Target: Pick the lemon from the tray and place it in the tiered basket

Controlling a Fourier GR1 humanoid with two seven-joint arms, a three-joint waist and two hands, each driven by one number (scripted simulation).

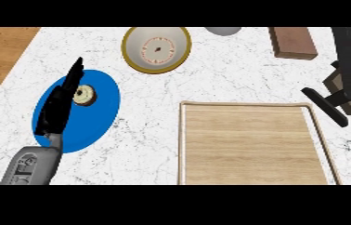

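Left hand (60, 101) lies flat over the blue plate (96, 122), fingers straight, holding nothing, edge beside a small donut (85, 95). Right hand (328, 103) is out of view; can't tell its fingers, and no lemon visible. White marble counter (151, 108) carries a wooden tray (250, 145), a yellow-rimmed bowl (156, 49), and a brown block (293, 42).

Left grey forearm enters from lower left corner of head view, angled up and slightly right. Left black hand (60, 101) extends from it, fingers straight and held together, tips pointing toward upper right, hand seen edge-on. Nothing held in it. Black tiered basket (328, 103) shows at right edge, about mid-height, only partly in view: straight bars, one long bar slanting down-right, others reaching toward edge. Right forearm out of view.
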